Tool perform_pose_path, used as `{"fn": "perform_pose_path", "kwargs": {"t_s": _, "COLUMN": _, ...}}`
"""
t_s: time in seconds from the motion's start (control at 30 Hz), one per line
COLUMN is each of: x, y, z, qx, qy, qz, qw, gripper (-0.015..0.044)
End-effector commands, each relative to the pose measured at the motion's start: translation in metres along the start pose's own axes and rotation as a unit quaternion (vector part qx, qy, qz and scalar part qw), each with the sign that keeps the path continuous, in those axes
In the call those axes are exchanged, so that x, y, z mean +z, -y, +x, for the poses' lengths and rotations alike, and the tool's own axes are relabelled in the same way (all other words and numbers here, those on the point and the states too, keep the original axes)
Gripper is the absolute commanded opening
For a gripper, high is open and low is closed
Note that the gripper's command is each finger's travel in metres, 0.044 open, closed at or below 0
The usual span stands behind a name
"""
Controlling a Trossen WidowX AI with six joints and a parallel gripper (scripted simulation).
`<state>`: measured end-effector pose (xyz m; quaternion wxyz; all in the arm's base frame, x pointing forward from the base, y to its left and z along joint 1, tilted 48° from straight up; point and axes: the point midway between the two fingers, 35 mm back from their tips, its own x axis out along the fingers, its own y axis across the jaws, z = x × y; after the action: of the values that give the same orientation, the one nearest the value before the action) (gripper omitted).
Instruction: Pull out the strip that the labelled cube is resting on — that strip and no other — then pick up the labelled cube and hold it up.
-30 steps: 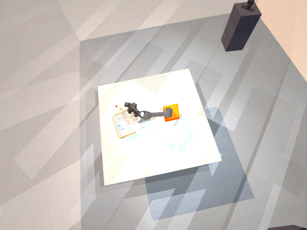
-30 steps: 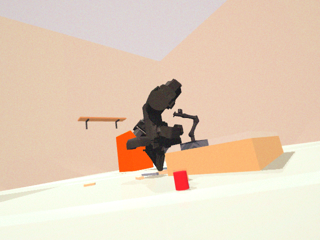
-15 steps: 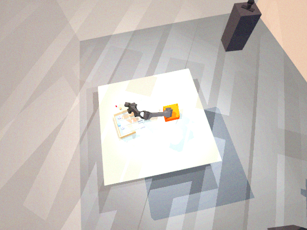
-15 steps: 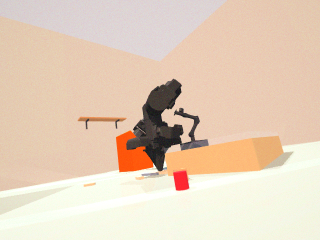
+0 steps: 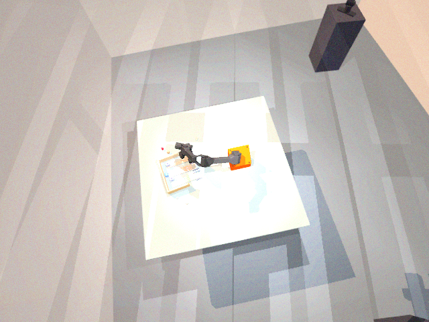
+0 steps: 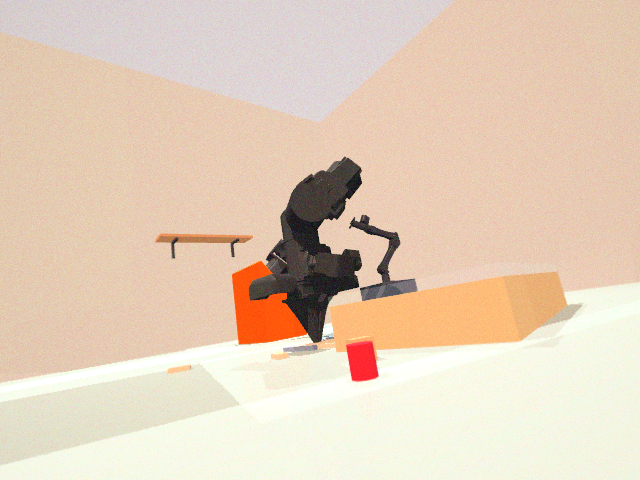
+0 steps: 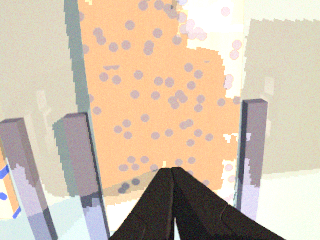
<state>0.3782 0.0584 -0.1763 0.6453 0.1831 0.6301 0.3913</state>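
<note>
Spotted orange strip is lying lengthwise ahead of the clenched, empty claw, toward the worktop's edge farthest from the arm's base; which cube is labelled, I cannot tell.

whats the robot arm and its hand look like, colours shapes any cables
The arm is dark grey to near-black, built of chunky, angular segments with some rounded joint housings. Its hand is black too, with fingers tapering to narrow tips. I can make out no cables or lettering on either.
</note>
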Motion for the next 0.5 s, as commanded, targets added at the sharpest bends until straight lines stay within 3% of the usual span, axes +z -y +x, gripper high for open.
{"fn": "perform_pose_path", "kwargs": {"t_s": 0.0, "x": -0.013, "y": 0.0, "z": 0.003, "qx": 0.001, "qy": -0.006, "qz": 0.003, "qw": 1.0, "gripper": 0.0}}
{"fn": "perform_pose_path", "kwargs": {"t_s": 0.47, "x": -0.034, "y": 0.0, "z": 0.004, "qx": 0.001, "qy": -0.007, "qz": 0.003, "qw": 1.0, "gripper": 0.0}}
